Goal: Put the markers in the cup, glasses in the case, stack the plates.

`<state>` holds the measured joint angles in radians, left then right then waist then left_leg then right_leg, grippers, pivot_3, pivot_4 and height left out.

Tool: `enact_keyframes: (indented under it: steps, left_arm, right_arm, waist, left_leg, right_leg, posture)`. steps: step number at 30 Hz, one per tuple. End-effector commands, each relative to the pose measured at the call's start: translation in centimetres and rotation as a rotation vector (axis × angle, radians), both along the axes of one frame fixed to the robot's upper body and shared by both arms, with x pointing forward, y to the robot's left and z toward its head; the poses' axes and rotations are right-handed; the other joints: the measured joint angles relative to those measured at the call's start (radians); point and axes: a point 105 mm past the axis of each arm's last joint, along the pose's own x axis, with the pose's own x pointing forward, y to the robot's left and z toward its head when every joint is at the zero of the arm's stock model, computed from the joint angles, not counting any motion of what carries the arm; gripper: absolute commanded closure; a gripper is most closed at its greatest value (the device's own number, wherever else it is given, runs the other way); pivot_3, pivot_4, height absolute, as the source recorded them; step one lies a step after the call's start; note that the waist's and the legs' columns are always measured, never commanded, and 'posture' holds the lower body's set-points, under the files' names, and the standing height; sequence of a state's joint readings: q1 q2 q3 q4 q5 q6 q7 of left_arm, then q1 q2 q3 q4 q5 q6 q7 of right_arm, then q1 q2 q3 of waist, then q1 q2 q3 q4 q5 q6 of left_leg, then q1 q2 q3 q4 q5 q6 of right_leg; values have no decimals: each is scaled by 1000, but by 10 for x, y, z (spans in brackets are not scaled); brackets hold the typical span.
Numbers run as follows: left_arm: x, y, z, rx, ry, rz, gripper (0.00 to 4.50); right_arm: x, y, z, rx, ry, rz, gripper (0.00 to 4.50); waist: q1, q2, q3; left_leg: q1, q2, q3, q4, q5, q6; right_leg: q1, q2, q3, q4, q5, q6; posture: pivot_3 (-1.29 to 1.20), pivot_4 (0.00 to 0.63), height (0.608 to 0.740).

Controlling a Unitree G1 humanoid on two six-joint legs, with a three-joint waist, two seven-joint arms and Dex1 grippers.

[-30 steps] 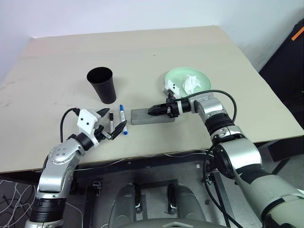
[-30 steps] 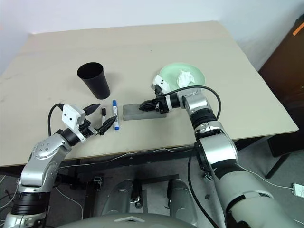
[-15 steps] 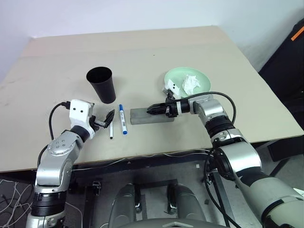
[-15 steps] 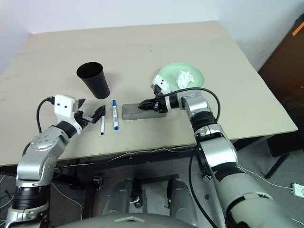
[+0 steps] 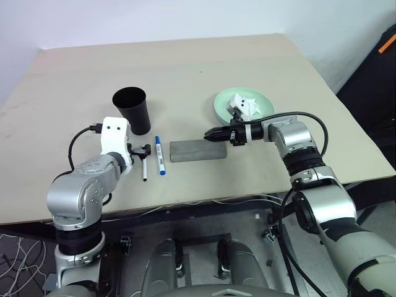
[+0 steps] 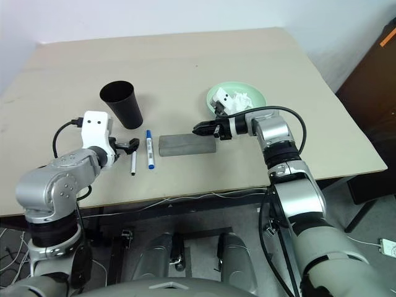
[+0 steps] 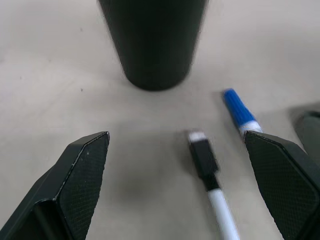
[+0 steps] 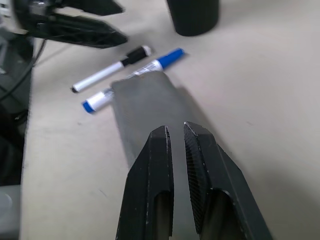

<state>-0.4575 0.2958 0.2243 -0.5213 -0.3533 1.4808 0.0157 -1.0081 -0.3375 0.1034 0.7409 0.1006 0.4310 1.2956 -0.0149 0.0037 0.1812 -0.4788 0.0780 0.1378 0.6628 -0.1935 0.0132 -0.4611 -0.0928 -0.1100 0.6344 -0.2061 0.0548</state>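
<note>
The black cup [image 5: 132, 109] stands upright at the table's left. In front of it lie two markers side by side, one blue-capped [image 5: 159, 154] and one with dark ends [image 5: 145, 166]. My left gripper [image 5: 141, 150] is open just above the dark-ended marker [image 7: 206, 170], pointing toward the cup [image 7: 152, 40], with nothing between its fingers. The grey case [image 5: 197, 151] lies closed right of the markers. My right gripper [image 5: 210, 133] is shut and empty, hovering above the case's right end [image 8: 150, 115]. A mint green plate [image 5: 265, 105] sits behind it. The glasses are out of view.
A crumpled white tissue [image 5: 247, 105] lies in the green plate. The table's front edge [image 5: 204, 199] runs close below the markers and case, with cables hanging under it. A dark cabinet [image 5: 377, 80] stands off the table's right side.
My left gripper has swung round from lying sideways over the markers and now faces the cup. My right gripper has lifted off the case and drawn right toward the plate.
</note>
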Motion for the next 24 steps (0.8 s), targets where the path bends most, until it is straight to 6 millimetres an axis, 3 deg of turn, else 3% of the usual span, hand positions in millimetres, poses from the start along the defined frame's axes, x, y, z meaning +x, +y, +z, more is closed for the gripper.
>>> enact_keyframes:
  steps: [1, 5, 12, 18, 24]
  left_arm:
    - [-3, -5, 7, -14, 23, 13, 0]
    - [-1, -9, -1, -15, 73, 15, 0]
    - [3, 1, -4, -14, 88, 98, 0]
    - [2, -1, -22, 25, 160, 129, 0]
    - [6, -2, -19, 30, 160, 115, 0]
  right_arm:
    - [2, 3, 18, 17, -60, 12, 3983]
    - [4, 0, 19, 20, -66, -4, 3983]
    - [6, -5, 21, 23, -73, -24, 3983]
    - [8, -4, 20, 27, -73, -44, 3983]
    - [12, -8, 16, 15, -80, -83, 3983]
  waist:
    - [0, 0, 0]
    - [0, 0, 0]
    - [0, 0, 0]
    - [1, 0, 0]
    - [0, 0, 0]
  left_leg:
    - [0, 0, 0, 0, 0, 0]
    - [0, 0, 0, 0, 1, -1]
    - [0, 0, -1, 0, 1, -1]
    - [0, 0, -1, 1, 1, -1]
    - [1, 1, -1, 1, 1, -1]
  right_leg:
    - [0, 0, 0, 0, 0, 0]
    - [0, 1, 0, 0, 1, 1]
    - [0, 1, 0, 1, 1, 1]
    - [0, 1, 0, 0, 1, 1]
    - [0, 1, 0, 1, 1, 0]
  posture:
    - [0, 150, 701]
    - [0, 150, 701]
    - [0, 150, 701]
    - [0, 150, 701]
    - [0, 150, 701]
